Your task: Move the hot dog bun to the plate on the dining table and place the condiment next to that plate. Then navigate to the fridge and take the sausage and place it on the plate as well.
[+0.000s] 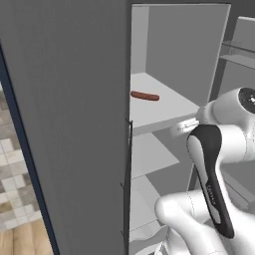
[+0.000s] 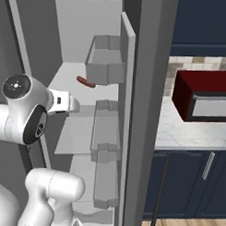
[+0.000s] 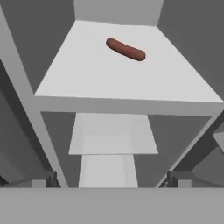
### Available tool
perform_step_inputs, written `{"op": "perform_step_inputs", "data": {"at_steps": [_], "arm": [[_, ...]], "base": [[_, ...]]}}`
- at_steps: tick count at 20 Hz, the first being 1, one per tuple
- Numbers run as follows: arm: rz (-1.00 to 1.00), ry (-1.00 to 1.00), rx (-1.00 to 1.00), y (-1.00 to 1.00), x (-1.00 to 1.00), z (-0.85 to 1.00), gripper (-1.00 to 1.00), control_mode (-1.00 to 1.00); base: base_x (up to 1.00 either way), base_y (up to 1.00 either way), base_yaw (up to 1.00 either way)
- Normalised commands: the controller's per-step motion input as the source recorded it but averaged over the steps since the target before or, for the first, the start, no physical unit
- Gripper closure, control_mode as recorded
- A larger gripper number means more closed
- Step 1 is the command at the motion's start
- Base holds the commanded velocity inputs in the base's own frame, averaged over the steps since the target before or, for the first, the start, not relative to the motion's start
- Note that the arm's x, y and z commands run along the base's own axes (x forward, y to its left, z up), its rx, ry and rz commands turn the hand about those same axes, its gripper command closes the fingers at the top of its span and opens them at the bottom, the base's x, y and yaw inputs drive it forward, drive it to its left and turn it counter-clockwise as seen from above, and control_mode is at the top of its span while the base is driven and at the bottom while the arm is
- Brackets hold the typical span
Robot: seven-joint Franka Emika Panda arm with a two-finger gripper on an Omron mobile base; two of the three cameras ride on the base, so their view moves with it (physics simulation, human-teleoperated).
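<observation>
A reddish-brown sausage [image 1: 145, 96] [image 2: 86, 82] [image 3: 126, 49] lies alone on a white shelf [image 3: 113, 78] inside the open fridge, toward the shelf's back. My gripper [image 3: 111, 181] [image 1: 183, 127] [image 2: 76, 105] hovers in front of that shelf's front edge and slightly above it, pointing into the fridge. Its jaws stand wide open with nothing between them, and it is well short of the sausage. In the hand view the two dark fingertips [image 3: 43, 179] rise at the bottom corners.
The grey fridge door [image 1: 64, 124] stands close on the left. The other door, with its bins [image 2: 107, 64], hangs open on the right. Lower shelves [image 3: 113, 133] sit beneath. A dark red appliance [image 2: 203, 97] rests on the marble counter [image 2: 179, 131] beside the fridge.
</observation>
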Motion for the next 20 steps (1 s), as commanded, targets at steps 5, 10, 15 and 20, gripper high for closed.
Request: {"op": "perform_step_inputs", "data": {"at_steps": [5,10,15,20], "arm": [[0.12,0.0,-0.21,-0.04,0.68,0.48,-1.0,-1.0],[0.01,0.0,-0.23,0.0,0.72,0.15,-1.0,-1.0],[0.04,0.0,-0.09,0.0,0.85,0.0,-1.0,-1.0],[0.08,0.0,0.0,0.0,0.79,0.0,-1.0,-1.0]], "base": [[0.0,0.0,0.0],[0.0,0.0,0.0],[0.0,0.0,0.0],[0.0,0.0,0.0]]}}
